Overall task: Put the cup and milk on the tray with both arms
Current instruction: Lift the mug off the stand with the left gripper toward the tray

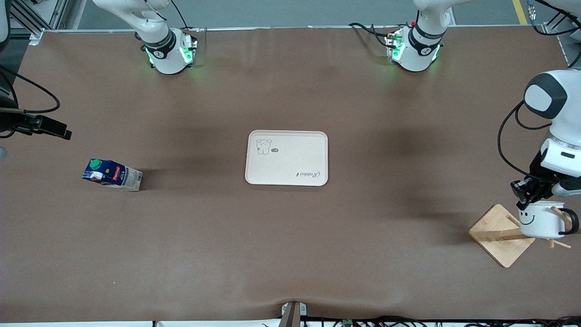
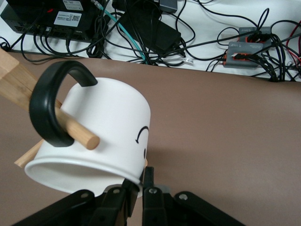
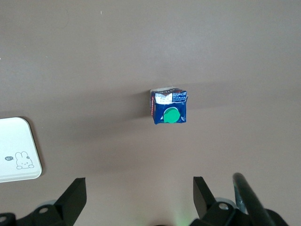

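Observation:
The white smiley cup (image 1: pixel 541 220) hangs by its black handle on a peg of the wooden stand (image 1: pixel 500 237) at the left arm's end of the table. My left gripper (image 1: pixel 527 193) is shut on the cup's rim. In the left wrist view the cup (image 2: pixel 106 125) tilts, the peg (image 2: pixel 79 133) runs through the handle, and the gripper (image 2: pixel 139 182) pinches the rim. The milk (image 1: pixel 111 174) stands on the table toward the right arm's end. My right gripper (image 3: pixel 138 183) is open and empty, high over the table beside the milk (image 3: pixel 169 107). The cream tray (image 1: pixel 286 158) lies at mid-table.
A corner of the tray (image 3: pixel 18 149) shows in the right wrist view. The wooden stand has a square base and several pegs. Cables and black boxes (image 2: pixel 150 28) lie just off the table edge by the stand.

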Robot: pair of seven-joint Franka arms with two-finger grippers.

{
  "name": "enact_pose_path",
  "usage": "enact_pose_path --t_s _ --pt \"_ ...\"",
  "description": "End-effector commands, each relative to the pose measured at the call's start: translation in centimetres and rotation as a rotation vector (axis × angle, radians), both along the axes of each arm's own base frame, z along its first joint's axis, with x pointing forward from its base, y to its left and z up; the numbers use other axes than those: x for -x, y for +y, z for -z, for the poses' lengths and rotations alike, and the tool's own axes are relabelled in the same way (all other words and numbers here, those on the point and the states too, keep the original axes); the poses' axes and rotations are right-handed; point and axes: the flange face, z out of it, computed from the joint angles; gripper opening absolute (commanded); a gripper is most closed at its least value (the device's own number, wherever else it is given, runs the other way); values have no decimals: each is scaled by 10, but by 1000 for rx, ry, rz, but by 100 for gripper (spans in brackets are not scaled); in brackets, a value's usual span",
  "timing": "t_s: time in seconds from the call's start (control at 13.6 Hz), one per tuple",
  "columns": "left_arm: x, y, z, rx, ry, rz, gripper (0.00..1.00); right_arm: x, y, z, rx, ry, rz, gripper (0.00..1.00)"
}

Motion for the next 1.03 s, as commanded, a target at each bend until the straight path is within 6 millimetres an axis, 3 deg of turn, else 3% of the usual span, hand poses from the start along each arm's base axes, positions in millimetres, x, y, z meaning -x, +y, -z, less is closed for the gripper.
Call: enact_pose_path --t_s 0.0,0.29,0.51,0.73,0.95 --pt "6 -22 -27 0 12 12 0 -2 -2 -3 4 -9 3 100" --pt "19 -46 -42 32 84 -30 0 -2 -1 -3 5 -9 3 100" --pt "27 -83 -51 68 131 -66 0 -3 -1 -3 5 -15 3 100" --pt "35 -149 -50 129 189 -123 0 -4 -3 1 9 -11 12 100" --pt "48 -217 -46 177 224 -155 0 -17 -19 29 11 25 38 100"
